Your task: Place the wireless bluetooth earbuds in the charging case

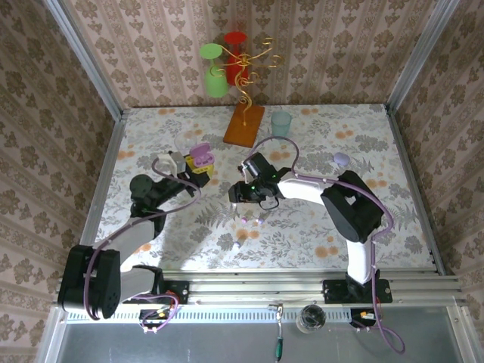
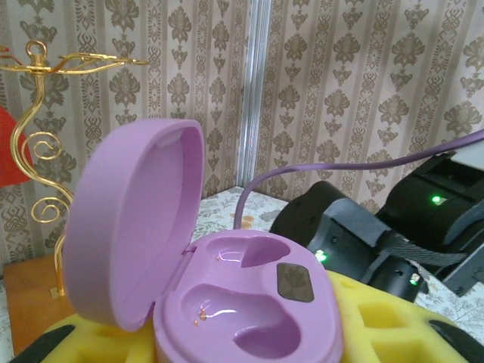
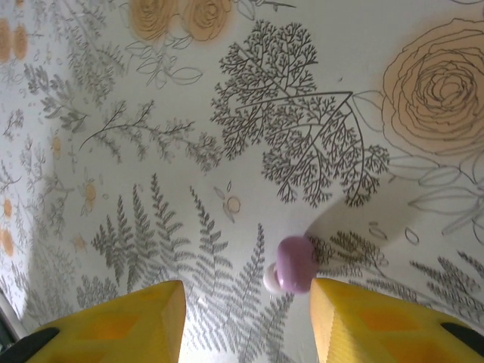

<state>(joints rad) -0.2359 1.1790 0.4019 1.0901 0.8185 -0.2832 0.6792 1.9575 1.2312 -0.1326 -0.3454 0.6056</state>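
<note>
Right gripper (image 3: 246, 295) spread astride purple earbud (image 3: 293, 263) lying on table (image 3: 106, 151), nearer one finger: centre, then close gently lest it squirt out; left gripper (image 1: 199, 168) pinches open charging case (image 2: 249, 310).

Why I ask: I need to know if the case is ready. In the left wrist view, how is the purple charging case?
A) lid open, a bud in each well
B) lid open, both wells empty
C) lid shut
B: the purple charging case has its lid swung up and both wells bare, while a purple earbud lies on the table within the open right tool.
</note>
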